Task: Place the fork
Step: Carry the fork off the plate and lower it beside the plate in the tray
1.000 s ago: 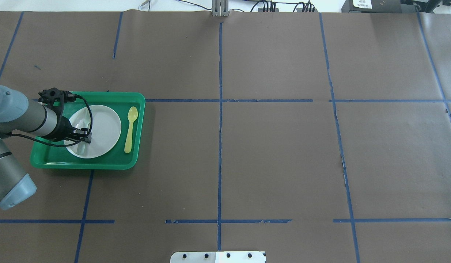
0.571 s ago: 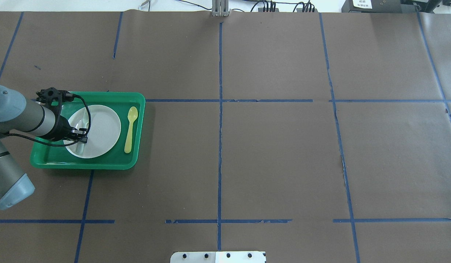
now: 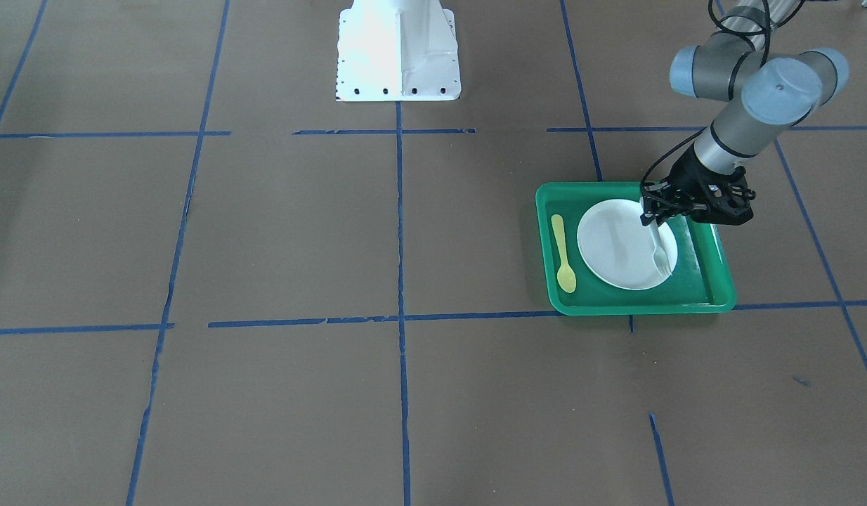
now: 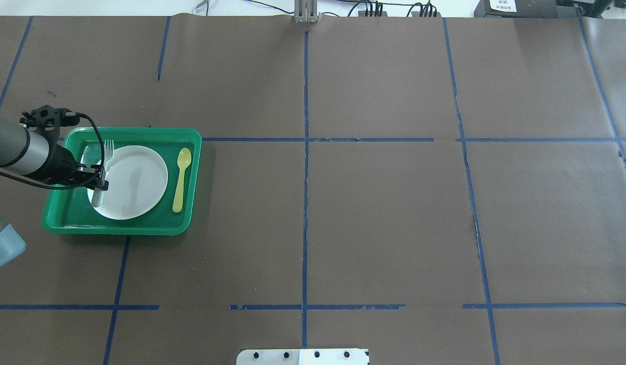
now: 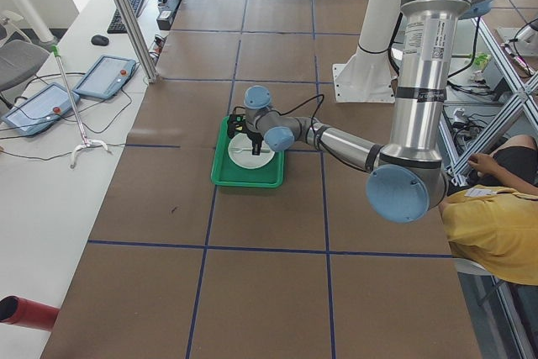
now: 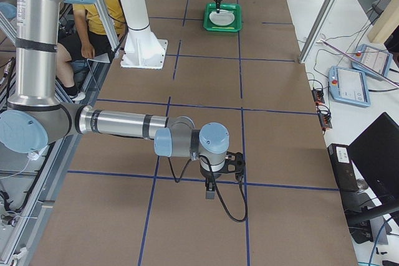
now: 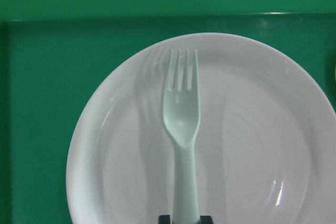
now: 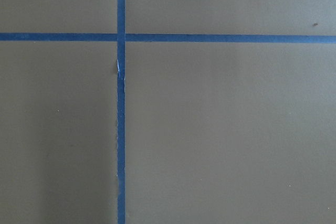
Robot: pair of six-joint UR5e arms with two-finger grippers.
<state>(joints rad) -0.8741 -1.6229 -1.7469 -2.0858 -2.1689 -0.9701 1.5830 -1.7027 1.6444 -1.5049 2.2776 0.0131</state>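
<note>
fork (image 7: 181, 129), the slim, pale, translucent plastic one, is hanging by its handle end in the left tool (image 4: 101, 182), whose jaws are clenching it. in the overhead view it is crossing the 9 o'clock rim of the round white plate (image 4: 140, 177), tines pointing to 12, inside the green plastic tray (image 4: 140, 229) on the brown desk (image 4: 374, 213). the yellow plastic spoon (image 4: 181, 177) is lying at the plate's 3 o'clock. the placing step seems under way. next the tool is likely needing to shift toward 9 o'clock, clear the rim, lower to the tray floor and let go. the right tool (image 6: 211, 191) is hovering well apart, empty; i cannot tell whether it is open.
</note>
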